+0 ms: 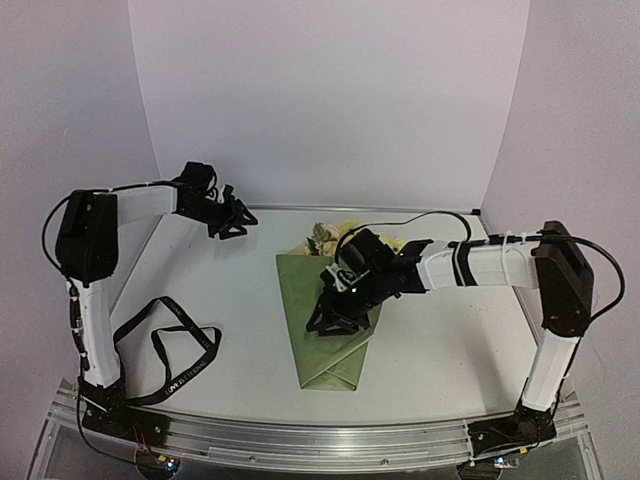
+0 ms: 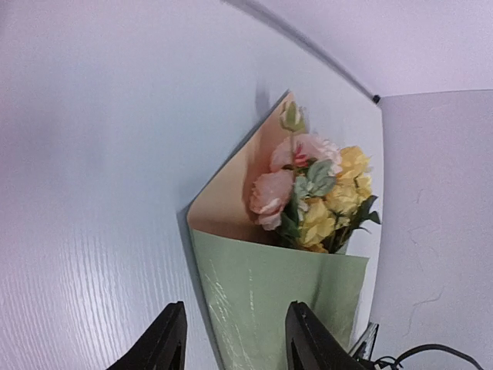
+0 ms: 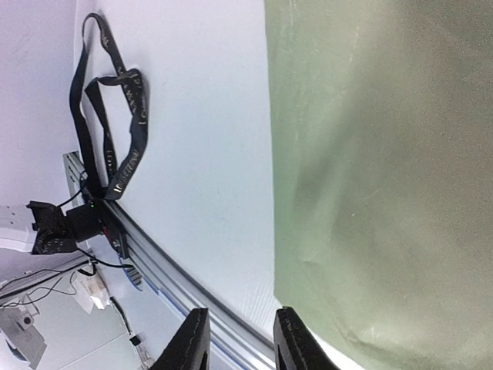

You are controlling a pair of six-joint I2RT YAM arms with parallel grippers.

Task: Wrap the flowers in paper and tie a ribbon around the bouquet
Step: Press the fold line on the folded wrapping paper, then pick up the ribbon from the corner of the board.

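Top view: the bouquet (image 1: pixel 298 300), pale yellow and cream artificial flowers (image 1: pixel 335 235) in a cone of olive-green paper (image 1: pixel 330 365), lies mid white surface (image 1: pixel 450 360) with the blooms toward the far wall. The right claw (image 1: pixel 338 318) sits low over the cone's middle, probably to keep the fold flat (contact unclear from here). The left claw (image 1: pixel 232 218) hangs raised at far left, well apart from the bouquet and out of the way. The long narrow black ribbon with pale lettering (image 1: pixel 170 350) lies looped near the left arm's base, off the cone. Tying is not yet done.

Left wrist view: the left claw (image 2: pixel 235 347) has its jaws fairly wide and empty. Beyond it, the flowers (image 2: pixel 316 200) rest against the paper's tan inner face, and the olive flap (image 2: pixel 285 293) is folded across the stems.

Right wrist view: the right claw (image 3: pixel 239 343) has only a narrow gap, with nothing in it. The paper (image 3: pixel 385 193) is just beside its fingers, and the ribbon (image 3: pixel 115 146) is well apart, by the aluminium rail (image 3: pixel 192 270). The wrap looks complete, so fetching the ribbon is likely next.
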